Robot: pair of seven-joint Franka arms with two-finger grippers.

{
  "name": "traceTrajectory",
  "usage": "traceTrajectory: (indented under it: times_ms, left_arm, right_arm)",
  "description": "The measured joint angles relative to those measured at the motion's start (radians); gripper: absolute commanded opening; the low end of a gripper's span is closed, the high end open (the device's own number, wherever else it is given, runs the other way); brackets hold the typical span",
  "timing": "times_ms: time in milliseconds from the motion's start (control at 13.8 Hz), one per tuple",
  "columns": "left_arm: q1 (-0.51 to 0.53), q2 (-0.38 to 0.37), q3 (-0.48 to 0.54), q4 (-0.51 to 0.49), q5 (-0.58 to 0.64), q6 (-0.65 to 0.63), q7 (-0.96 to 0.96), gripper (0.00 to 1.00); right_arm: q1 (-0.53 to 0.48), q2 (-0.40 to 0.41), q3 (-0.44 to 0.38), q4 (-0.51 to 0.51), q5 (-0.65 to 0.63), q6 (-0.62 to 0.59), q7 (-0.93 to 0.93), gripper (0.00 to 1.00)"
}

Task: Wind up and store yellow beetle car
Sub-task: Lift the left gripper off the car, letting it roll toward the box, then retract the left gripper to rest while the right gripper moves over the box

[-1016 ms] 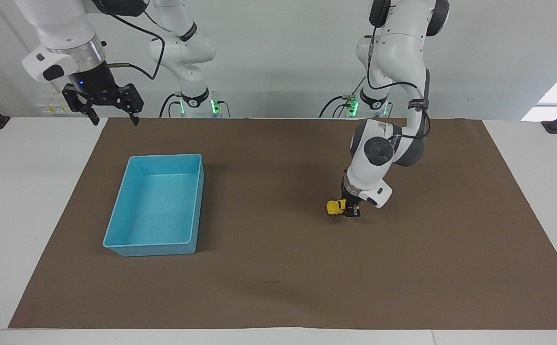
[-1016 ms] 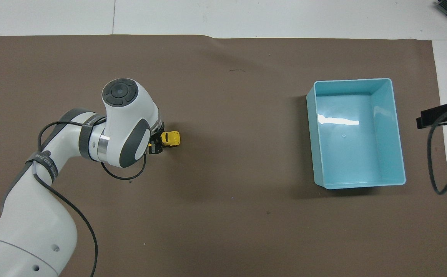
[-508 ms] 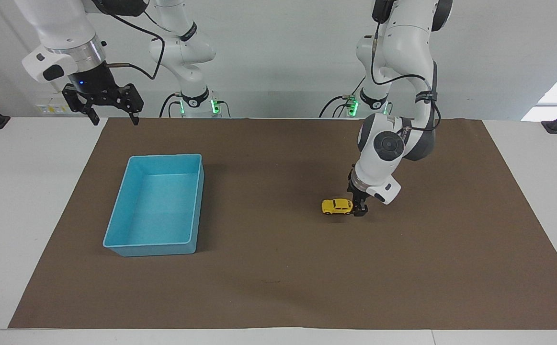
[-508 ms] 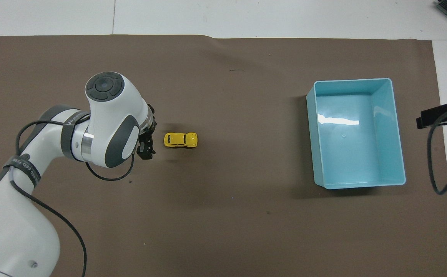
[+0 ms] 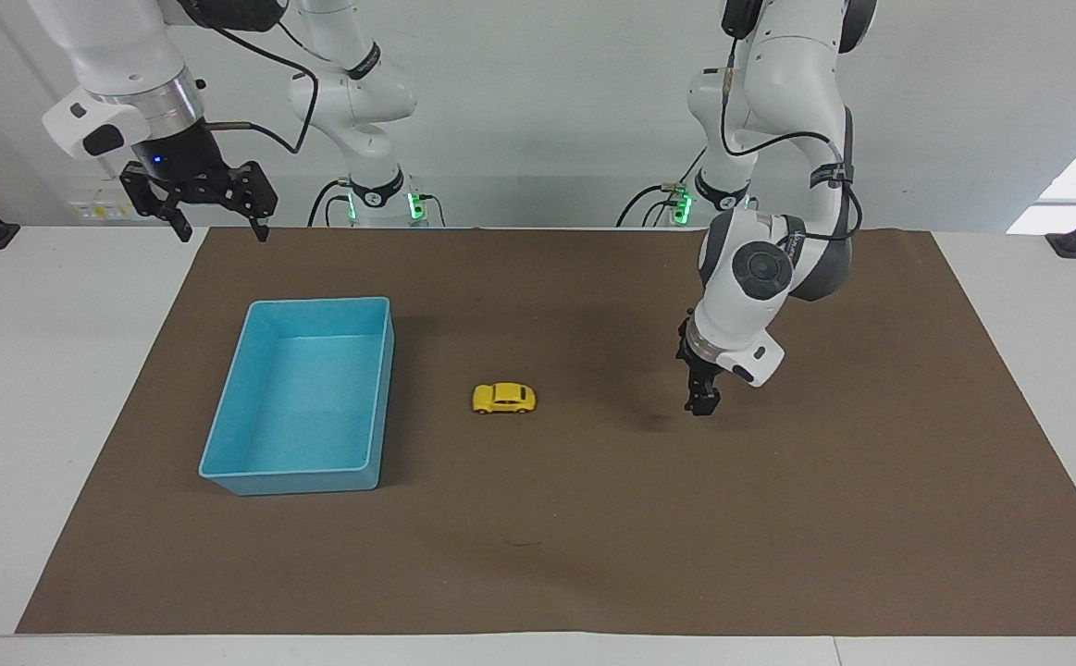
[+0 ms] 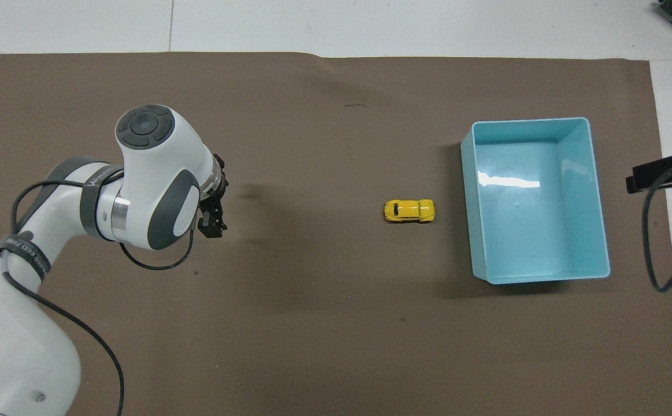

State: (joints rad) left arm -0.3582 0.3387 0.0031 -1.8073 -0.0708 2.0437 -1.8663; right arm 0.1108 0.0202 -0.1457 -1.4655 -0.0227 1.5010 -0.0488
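Observation:
The yellow beetle car [image 5: 504,399] stands on its wheels on the brown mat, beside the blue tray [image 5: 320,302] on the side toward the left arm's end, a short gap apart. It also shows in the overhead view [image 6: 409,211], as does the tray [image 6: 529,121]. My left gripper [image 5: 701,405] hangs low over the mat, well away from the car toward the left arm's end, open and empty; it also shows in the overhead view [image 6: 211,222]. My right gripper [image 5: 214,227] waits open, high over the table's corner at the right arm's end.
The brown mat [image 5: 778,518] covers most of the white table. The tray holds nothing. The right gripper's edge and cable [image 6: 659,173] show beside the tray in the overhead view.
The left gripper let go of the car and rose a little. The car rolled across the mat from the gripper to a spot beside the blue tray. The right arm has not moved.

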Motion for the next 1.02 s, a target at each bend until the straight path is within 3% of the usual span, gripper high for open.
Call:
traceTrajectory:
  times_ms: [653,1016]
  left_arm:
    - [0.065,-0.055,0.003,0.039,0.000,0.001,0.253,1.00]
    - [0.138,-0.141,0.006,0.050,0.000,-0.008,0.459,1.00]
  right_arm:
    - [0.000,0.000,0.000,0.000,0.000,0.000,0.000,1.00]
    - [0.000,0.000,0.000,0.000,0.000,0.000,0.000,1.00]
